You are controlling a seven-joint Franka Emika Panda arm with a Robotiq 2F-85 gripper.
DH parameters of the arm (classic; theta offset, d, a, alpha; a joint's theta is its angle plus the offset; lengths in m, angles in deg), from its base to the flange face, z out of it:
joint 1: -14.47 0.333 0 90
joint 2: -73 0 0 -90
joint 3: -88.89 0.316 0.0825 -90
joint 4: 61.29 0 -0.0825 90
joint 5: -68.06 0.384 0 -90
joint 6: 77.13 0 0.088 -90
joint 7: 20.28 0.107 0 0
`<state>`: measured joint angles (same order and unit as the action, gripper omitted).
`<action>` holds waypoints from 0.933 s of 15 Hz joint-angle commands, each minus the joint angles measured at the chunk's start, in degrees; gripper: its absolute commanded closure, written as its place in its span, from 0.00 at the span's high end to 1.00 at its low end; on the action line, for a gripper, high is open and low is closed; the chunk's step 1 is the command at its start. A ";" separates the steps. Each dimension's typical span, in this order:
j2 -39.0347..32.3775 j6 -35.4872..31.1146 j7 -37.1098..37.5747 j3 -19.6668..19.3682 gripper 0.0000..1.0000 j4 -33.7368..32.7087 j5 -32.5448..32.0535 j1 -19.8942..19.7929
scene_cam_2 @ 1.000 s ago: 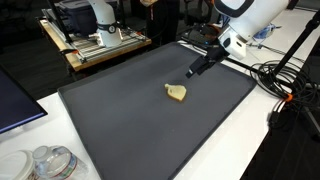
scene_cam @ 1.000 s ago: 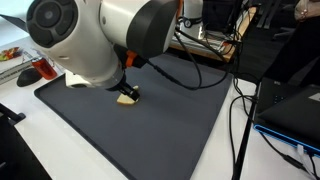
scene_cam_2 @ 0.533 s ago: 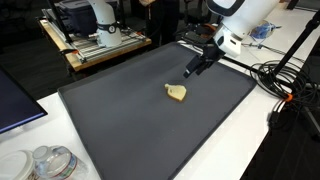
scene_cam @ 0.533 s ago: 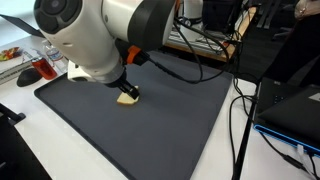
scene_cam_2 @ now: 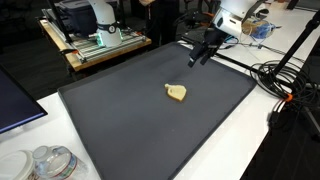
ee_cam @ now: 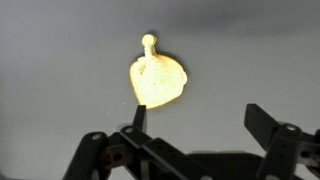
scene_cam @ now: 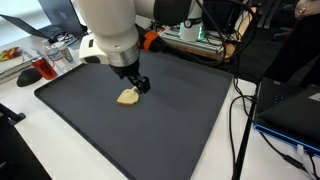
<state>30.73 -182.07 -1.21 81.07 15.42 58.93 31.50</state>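
Observation:
A small pale yellow object [scene_cam: 127,97] with a short stem lies on the dark grey mat [scene_cam: 150,130]. It shows in both exterior views [scene_cam_2: 176,93] and in the wrist view [ee_cam: 158,80]. My gripper [scene_cam: 141,84] hangs above the mat, open and empty, with its jaws wide apart. In an exterior view the gripper [scene_cam_2: 197,57] is raised above and beyond the yellow object. In the wrist view the gripper [ee_cam: 200,118] has one fingertip [ee_cam: 139,113] just below the object and nothing between the jaws.
The mat [scene_cam_2: 150,120] lies on a white table. Cables [scene_cam: 240,110] run along the mat's edge [scene_cam_2: 280,85]. A red item [scene_cam: 38,70] lies at one corner. A clear container [scene_cam_2: 50,162] stands near another. A cart with equipment [scene_cam_2: 95,35] stands behind.
The arm has risen and pulled back from the yellow object. The gripper now hangs higher over the mat. The object has not moved.

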 commanded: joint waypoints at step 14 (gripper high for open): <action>28.87 -45.00 1.28 2.32 1.00 50.93 -6.55 -6.74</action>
<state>52.70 -217.10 1.78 82.51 55.15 53.35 27.76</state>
